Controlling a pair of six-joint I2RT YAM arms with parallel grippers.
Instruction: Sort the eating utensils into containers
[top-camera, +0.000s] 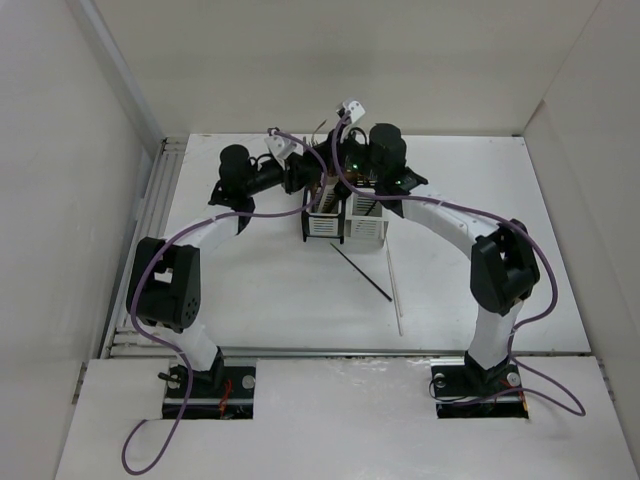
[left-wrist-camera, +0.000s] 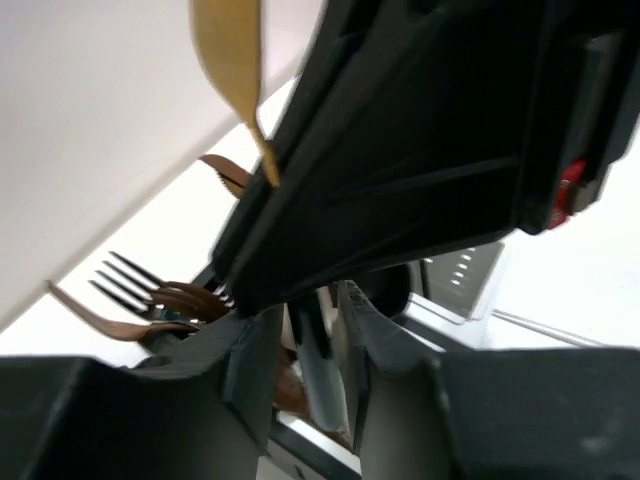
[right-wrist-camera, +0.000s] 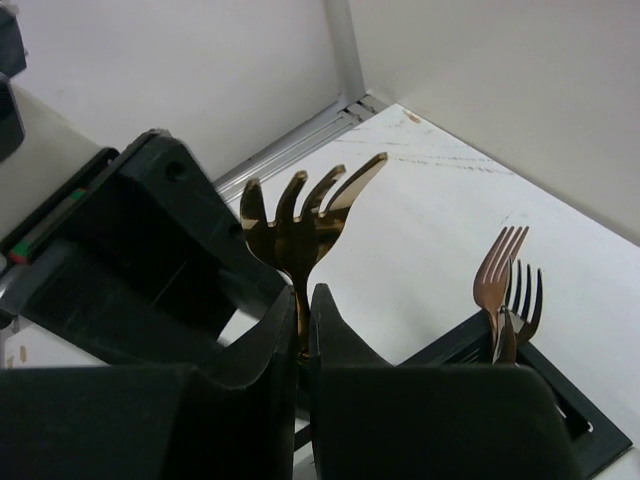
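The two joined containers (top-camera: 340, 226) stand mid-table with several utensils upright in them. My right gripper (top-camera: 348, 182) hangs over them, shut on the neck of a gold fork (right-wrist-camera: 300, 220), tines up; the grip shows in the right wrist view (right-wrist-camera: 303, 325). Copper and black forks (right-wrist-camera: 505, 285) stand in the slotted black top (right-wrist-camera: 565, 405). My left gripper (top-camera: 304, 180) reaches in from the left. In the left wrist view (left-wrist-camera: 308, 332) its fingers stand a little apart around a slim grey utensil (left-wrist-camera: 322, 385), with a gap on one side. The gold fork (left-wrist-camera: 230, 60) and dark forks (left-wrist-camera: 160, 292) show behind.
A black chopstick (top-camera: 361, 273) and a white chopstick (top-camera: 394, 290) lie on the table in front of the containers. The right arm's black body (left-wrist-camera: 420, 150) fills much of the left wrist view. White walls enclose the table on three sides.
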